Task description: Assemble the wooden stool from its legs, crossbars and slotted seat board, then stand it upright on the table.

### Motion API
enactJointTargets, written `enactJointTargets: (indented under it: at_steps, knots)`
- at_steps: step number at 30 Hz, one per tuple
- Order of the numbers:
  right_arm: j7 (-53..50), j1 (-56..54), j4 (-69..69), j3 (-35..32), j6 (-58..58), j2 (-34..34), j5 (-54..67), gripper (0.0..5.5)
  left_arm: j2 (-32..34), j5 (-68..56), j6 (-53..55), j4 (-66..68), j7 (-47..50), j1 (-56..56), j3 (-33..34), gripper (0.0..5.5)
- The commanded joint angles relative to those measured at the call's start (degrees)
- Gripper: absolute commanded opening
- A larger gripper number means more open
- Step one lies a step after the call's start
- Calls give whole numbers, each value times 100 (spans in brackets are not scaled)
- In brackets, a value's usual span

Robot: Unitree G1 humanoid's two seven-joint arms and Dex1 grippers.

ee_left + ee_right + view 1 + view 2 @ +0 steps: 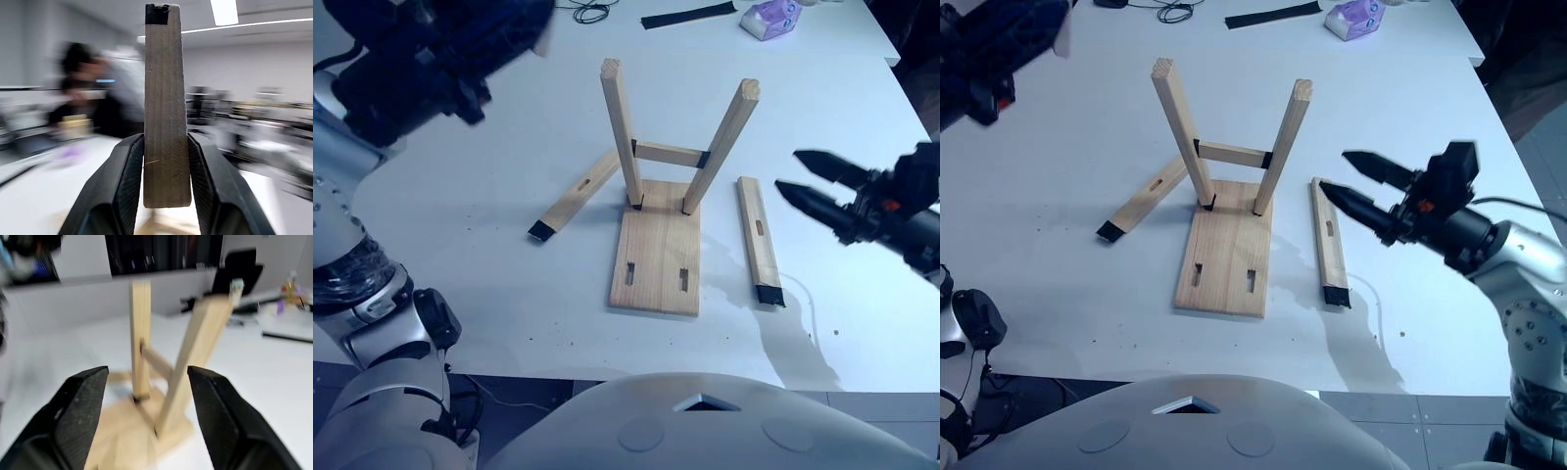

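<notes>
2 upright legs [622,127] and a crossbar [668,154] crowd the seat board [656,250]; its 2 near slots [632,273] lie open.

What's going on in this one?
A stool is half built. The seat board lies flat on the table with two legs standing in its far slots, joined by a crossbar. Beside it lie two loose legs. The left end effector is shut on a wooden piece; the right end effector hovers open.

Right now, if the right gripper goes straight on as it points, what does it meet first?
Probably the nearer upright leg: the open right gripper aims at it, seemingly passing above the loose leg. Depth uncertain.
</notes>
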Motion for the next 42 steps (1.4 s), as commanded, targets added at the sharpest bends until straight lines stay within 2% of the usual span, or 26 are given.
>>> enactJointTargets:
  at_steps: [1, 4, 8, 24, 39, 42]
  knots:
    - [-70, -1011, 139, -3, 429, -270, 1185, 317, -71, -106, -14, -573, -427, 649, -815, 133]
    - [38, -1600, 292, 334, 746, -392, 1579, 354, -120, 407, -342, -572, -670, 890, -1415, 133]
    - [351, -1989, 462, 672, 1068, -506, 1667, 354, -316, 799, -685, -350, -642, 840, -1799, 133]
    - [417, -2497, 486, 1145, 1480, -303, 1822, 354, -633, 1426, -1292, -409, -541, 1230, -2591, 133]
    - [943, -2321, 317, 1275, 1634, -497, 1390, 136, -582, 1536, -1347, -355, -645, 1176, -2761, 133]
    - [1050, -2267, 289, 1275, 1629, -556, 1265, 130, -580, 1608, -1384, -261, -616, 1146, -2752, 133]
